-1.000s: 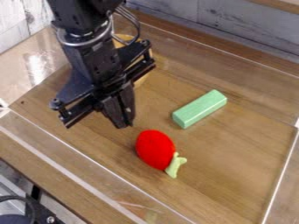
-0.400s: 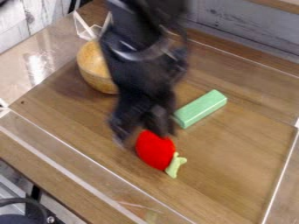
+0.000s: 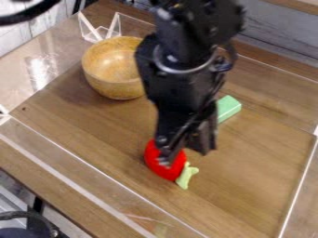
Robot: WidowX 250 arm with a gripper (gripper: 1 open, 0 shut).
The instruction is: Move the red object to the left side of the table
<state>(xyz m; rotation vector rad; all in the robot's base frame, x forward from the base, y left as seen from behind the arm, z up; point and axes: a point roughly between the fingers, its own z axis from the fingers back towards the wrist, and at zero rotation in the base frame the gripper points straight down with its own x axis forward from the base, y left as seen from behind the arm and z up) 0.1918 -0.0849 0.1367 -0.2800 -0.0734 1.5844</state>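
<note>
The hand (image 3: 174, 147) points steeply down at the surface (image 3: 267, 186), its dark fingers drawn together into a narrow, closed tip with nothing between them. The red object (image 3: 162, 163) lies just left of that tip and slightly toward the near edge of the picture; the fingertips are over bare wood to its right, and the blur there does not let me tell whether they touch. Its pale green stem piece (image 3: 187, 175) sticks out below the hand, lying flat on the wood.

Behind the hand on its right, partly hidden by the arm, a light green block (image 3: 231, 107) rests on the surface. Up and to the left of the hand, well apart from it, stands a wooden bowl (image 3: 110, 67). A low clear wall (image 3: 74, 181) edges the surface along the near side, below and left of the hand.
</note>
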